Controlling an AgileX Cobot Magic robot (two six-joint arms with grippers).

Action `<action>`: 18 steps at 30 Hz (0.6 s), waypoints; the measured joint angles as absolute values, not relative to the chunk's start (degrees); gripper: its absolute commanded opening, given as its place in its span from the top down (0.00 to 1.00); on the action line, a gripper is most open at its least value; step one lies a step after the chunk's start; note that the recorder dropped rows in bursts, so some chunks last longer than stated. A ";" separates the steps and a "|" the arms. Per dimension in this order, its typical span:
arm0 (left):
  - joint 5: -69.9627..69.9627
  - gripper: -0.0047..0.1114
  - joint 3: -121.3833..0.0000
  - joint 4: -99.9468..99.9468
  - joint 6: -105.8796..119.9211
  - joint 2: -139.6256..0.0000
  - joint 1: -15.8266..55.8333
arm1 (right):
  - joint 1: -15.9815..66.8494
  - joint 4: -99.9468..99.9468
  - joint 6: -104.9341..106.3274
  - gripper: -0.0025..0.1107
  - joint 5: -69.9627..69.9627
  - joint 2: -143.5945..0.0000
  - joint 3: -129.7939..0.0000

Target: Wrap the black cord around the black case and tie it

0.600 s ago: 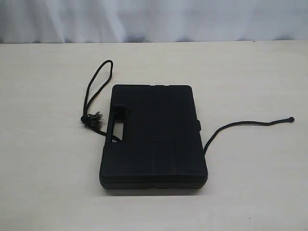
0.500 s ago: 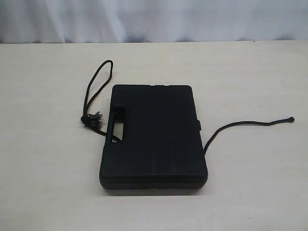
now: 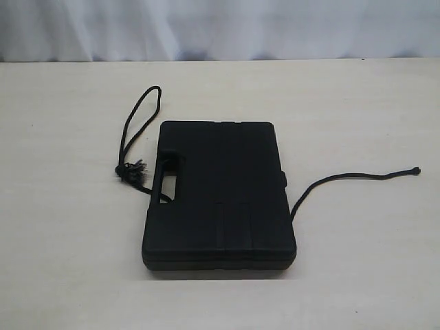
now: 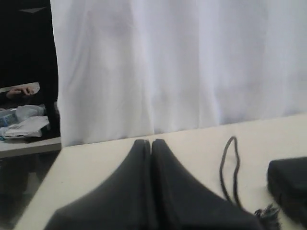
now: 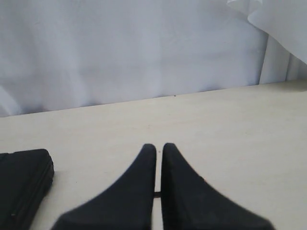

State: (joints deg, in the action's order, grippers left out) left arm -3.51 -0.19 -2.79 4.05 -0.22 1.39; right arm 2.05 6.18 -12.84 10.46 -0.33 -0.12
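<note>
The black case (image 3: 220, 196) lies flat in the middle of the table, handle slot to the left. The black cord (image 3: 134, 124) loops out on the case's left, with its frayed tuft (image 3: 132, 170) by the handle. It comes out again on the right and ends in a small knob (image 3: 416, 170); its middle is hidden by the case. Neither gripper shows in the exterior view. My left gripper (image 4: 151, 142) is shut, empty, short of the cord loop (image 4: 229, 167) and case (image 4: 290, 182). My right gripper (image 5: 159, 146) is shut with a hairline gap, holding nothing, beside the case (image 5: 21, 187).
The pale table (image 3: 69, 261) is backed by a white curtain (image 3: 220, 27) along its far edge. A side bench with clutter (image 4: 24, 124) stands beyond the table's edge in the left wrist view.
</note>
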 measured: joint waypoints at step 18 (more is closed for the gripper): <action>45.71 0.96 -25.08 -24.17 -47.63 -26.40 1.39 | 2.05 -7.87 -12.84 0.94 6.09 -0.33 -0.12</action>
State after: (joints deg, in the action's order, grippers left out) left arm 45.71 -25.08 -24.17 -47.63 -26.40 1.39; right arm 2.05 -7.87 -12.84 6.09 -0.33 -0.12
